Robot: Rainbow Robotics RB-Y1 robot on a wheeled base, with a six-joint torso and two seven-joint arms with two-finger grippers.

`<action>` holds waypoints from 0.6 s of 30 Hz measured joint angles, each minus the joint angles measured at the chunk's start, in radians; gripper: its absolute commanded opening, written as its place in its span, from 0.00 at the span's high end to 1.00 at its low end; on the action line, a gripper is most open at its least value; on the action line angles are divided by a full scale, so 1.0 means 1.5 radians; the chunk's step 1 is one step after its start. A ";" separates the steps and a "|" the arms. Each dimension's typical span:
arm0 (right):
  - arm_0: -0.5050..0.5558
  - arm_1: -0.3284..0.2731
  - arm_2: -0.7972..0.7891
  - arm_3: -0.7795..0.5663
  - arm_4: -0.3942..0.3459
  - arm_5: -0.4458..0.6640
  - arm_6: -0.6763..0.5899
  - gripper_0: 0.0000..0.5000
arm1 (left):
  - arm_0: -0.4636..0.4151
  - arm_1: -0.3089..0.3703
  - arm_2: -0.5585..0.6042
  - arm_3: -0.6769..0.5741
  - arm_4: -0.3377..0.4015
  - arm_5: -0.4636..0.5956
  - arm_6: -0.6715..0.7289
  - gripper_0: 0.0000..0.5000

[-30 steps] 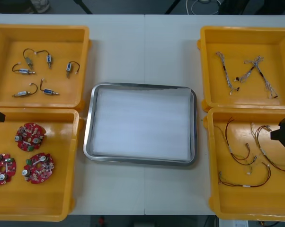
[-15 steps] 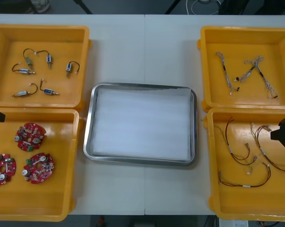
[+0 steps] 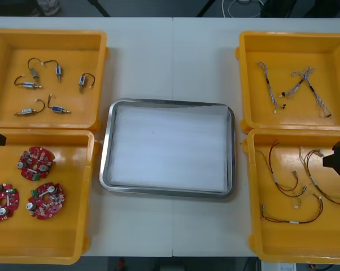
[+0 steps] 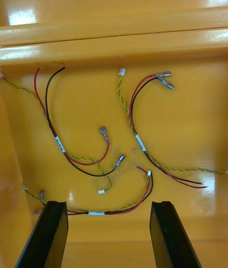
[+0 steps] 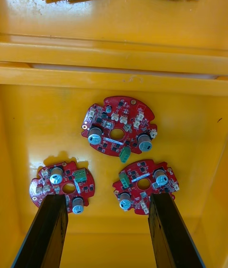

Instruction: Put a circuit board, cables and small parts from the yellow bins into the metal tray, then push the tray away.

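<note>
Nothing is being shifted since the earlier frames. The left claw (image 5: 107,201) is being held wide open and empty over the circuit boards (image 5: 118,125), and the right claw (image 4: 108,206) is being held likewise over the red and yellow cables (image 4: 137,139). The metal tray (image 3: 169,103) is lying between the yellow bins (image 3: 46,248) on the bench (image 3: 170,51), unobstructed.

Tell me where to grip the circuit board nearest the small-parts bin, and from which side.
Grip the circuit board across its rim, coming straight down. It lies flat, components up, clear of the other two boards, so both edges look reachable. The open left claw hangs over that yellow bin. The right claw hangs open over the cables.
</note>
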 measured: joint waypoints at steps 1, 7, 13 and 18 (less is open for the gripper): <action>0.000 0.000 0.000 0.000 0.000 0.000 0.000 0.00 | 0.000 0.000 0.000 0.000 0.000 0.000 0.000 0.00; 0.000 0.000 0.000 0.000 0.000 0.000 0.000 0.00 | 0.000 0.000 0.000 0.000 0.000 0.000 0.000 0.00; 0.000 0.000 0.000 0.000 0.000 0.000 0.000 0.00 | 0.000 0.000 0.000 0.000 0.000 0.000 0.000 0.00; 0.000 0.000 0.000 0.000 0.000 0.000 0.000 0.00 | 0.000 0.000 0.000 0.000 0.000 0.000 0.000 0.00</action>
